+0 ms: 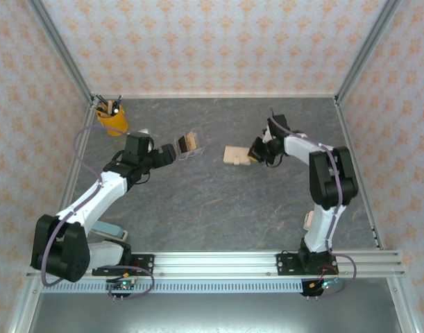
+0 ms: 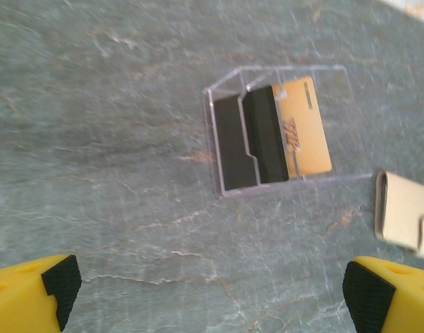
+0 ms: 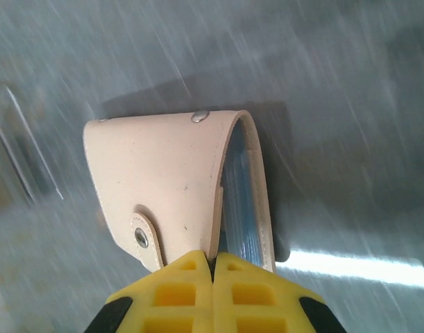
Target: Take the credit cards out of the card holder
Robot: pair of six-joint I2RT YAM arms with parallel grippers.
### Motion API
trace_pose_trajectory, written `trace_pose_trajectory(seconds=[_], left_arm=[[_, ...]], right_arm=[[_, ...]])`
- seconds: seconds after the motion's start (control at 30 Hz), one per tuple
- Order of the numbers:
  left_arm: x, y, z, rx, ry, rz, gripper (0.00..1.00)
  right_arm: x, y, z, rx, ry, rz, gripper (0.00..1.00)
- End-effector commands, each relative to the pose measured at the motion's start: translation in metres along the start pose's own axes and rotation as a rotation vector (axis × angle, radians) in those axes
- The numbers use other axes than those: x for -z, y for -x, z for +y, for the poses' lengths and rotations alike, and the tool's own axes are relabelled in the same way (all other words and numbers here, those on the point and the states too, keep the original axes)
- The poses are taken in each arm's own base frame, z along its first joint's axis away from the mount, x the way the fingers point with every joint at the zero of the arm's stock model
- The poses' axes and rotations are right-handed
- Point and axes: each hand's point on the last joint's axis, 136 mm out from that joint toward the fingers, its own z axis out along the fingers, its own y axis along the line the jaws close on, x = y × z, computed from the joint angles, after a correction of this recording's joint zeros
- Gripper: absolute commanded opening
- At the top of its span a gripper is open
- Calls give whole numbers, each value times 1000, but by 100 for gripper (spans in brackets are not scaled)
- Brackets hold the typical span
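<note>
The tan card holder lies mid-table, its snap tab facing the right wrist camera. My right gripper is shut on the edge of its front flap, and the holder gapes to show the blue-grey lining; no card shows inside. Three credit cards stand in a clear acrylic stand: two dark ones and a tan one. My left gripper hangs open just short of the stand, nothing between its pads. The holder's end shows at the right of the left wrist view.
A yellow cup of pens stands at the back left corner. A small flat object lies near the left arm's base. Metal frame posts and patterned walls bound the grey stone-look table.
</note>
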Motion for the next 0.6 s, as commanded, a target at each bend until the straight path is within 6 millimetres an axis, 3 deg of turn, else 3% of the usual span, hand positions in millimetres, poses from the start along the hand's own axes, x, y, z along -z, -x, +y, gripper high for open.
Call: trace_pose_trajectory(seconds=[0.0, 0.1, 0.2, 0.27, 0.43, 0.57], left_arm=[[-6, 2, -31, -48, -66, 28, 100], [-17, -7, -58, -108, -105, 68, 100], [-28, -16, -89, -155, -153, 108, 100], [-34, -22, -108, -186, -171, 137, 100], [-47, -51, -159, -315, -221, 226, 94], [-62, -91, -198, -436, -282, 358, 87]], right_arm=[[14, -55, -20, 70, -20, 104, 0], [30, -71, -34, 105, -83, 89, 1], [49, -61, -30, 110, -116, 3, 35], [57, -50, -25, 94, -121, -59, 48], [69, -31, -40, 12, -222, -196, 53], [80, -27, -47, -52, -258, -264, 61]])
